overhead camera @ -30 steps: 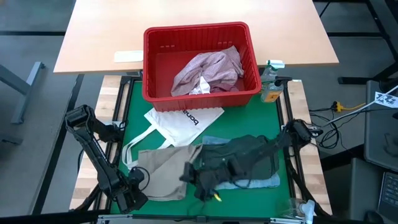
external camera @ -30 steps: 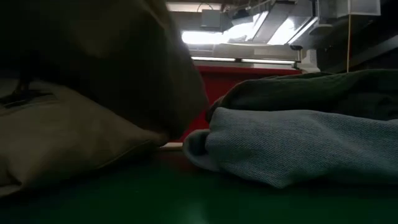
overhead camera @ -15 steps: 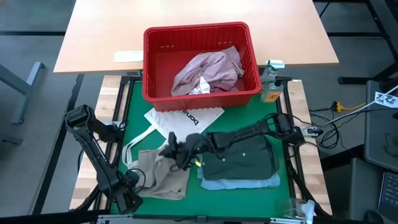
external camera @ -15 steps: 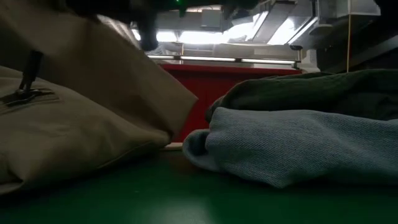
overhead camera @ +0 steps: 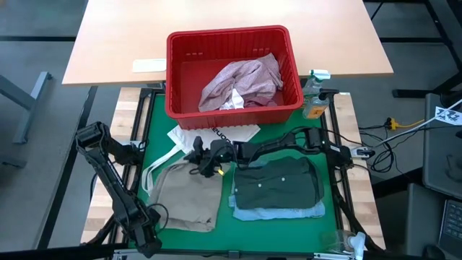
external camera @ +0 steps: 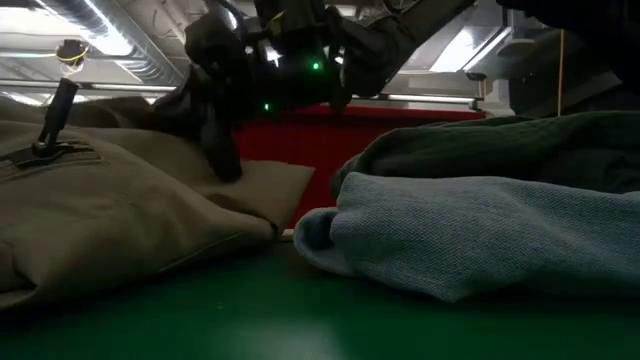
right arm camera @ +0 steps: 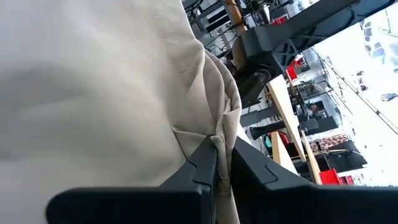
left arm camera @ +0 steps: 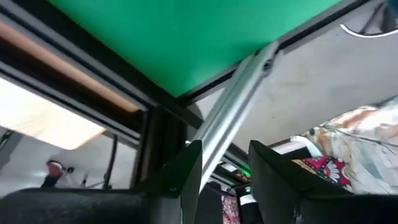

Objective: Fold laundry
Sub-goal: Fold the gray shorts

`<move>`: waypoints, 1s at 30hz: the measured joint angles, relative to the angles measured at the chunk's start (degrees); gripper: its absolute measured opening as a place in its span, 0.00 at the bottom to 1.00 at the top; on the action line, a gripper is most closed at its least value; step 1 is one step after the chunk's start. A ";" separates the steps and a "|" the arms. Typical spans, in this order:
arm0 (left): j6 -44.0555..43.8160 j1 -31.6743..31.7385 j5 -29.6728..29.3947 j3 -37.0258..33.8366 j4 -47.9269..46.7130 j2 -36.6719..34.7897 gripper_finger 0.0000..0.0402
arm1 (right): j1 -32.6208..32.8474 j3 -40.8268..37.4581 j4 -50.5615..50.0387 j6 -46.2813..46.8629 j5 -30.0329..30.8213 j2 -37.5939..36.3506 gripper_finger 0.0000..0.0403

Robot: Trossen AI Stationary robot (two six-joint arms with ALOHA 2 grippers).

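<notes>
My right tool sits just left of centre in the high view, at the upper right corner of the beige-khaki garment, and the right wrist view shows its fingers pinched on a thin fold of that cloth. In the low view the same tool holds up the beige cloth at upper left of the frame, though the arm above it is dark and hard to read.

My left tool hangs at the lower left edge of the high view, off the green counter; its fingers stand parted with nothing between them, and past them I see the counter's frame and some patterned cloth beyond it.

The dark grey-green garment lies folded on the light blue one, right of centre — only a blue rim shows beneath it. The white tote bag is partly covered by my right arm. The mottled pink garment and a small white piece lie in the red basket, cut off behind its near wall.

Bare green shows between the two piles and along the lower edge.
</notes>
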 joint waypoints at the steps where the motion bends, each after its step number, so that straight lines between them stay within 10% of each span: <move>1: 0.02 0.00 -0.57 0.00 0.49 -0.02 0.31 | 0.02 0.00 0.15 0.00 0.02 0.22 0.08; 18: 11.04 0.00 -29.18 0.02 9.21 -0.02 0.31 | 0.15 -0.04 2.76 -0.01 0.81 0.30 0.40; 25: 10.00 -0.33 -48.40 0.02 6.82 -0.03 0.31 | 0.17 -0.04 4.77 -0.02 15.08 0.30 0.49; 30: 0.20 0.64 -49.57 0.02 0.93 -0.07 0.31 | 1.36 -0.03 6.39 -0.04 22.07 0.30 0.48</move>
